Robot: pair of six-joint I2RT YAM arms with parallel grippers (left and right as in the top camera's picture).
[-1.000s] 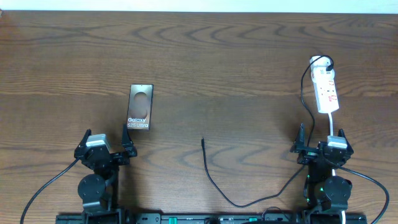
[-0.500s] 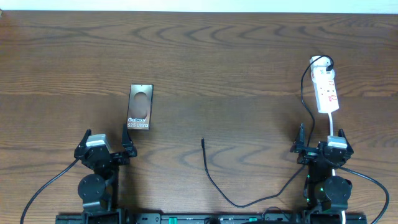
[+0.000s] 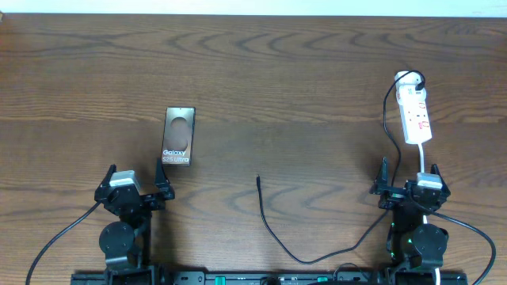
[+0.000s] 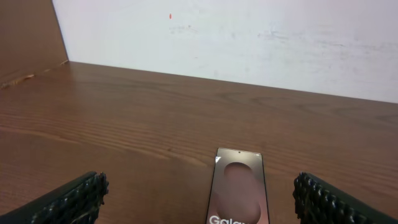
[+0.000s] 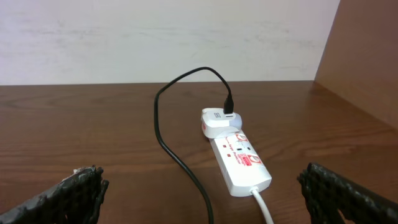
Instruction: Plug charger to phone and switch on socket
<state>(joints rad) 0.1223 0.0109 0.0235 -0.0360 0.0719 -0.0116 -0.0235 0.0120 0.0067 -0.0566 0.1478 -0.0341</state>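
Note:
The phone (image 3: 178,136) lies flat at the table's left middle, lettering facing up; the left wrist view shows it (image 4: 237,190) just ahead of my open left gripper (image 4: 199,202), between the finger lines. My left gripper (image 3: 135,184) sits near the front edge, just below the phone. The charger cable (image 3: 273,233) runs from its loose plug tip (image 3: 258,179) at centre, loops along the front and climbs to the socket (image 3: 415,114) at the right. The right wrist view has the socket (image 5: 239,158) ahead, slightly right of centre, with the charger (image 5: 177,152) plugged into its far end. My right gripper (image 3: 410,184) stands open and empty.
A white cord (image 3: 424,162) leaves the socket's near end and runs toward my right arm. A white wall (image 4: 249,37) backs the table's far edge. Brown side panels (image 5: 367,56) stand at either end of the table.

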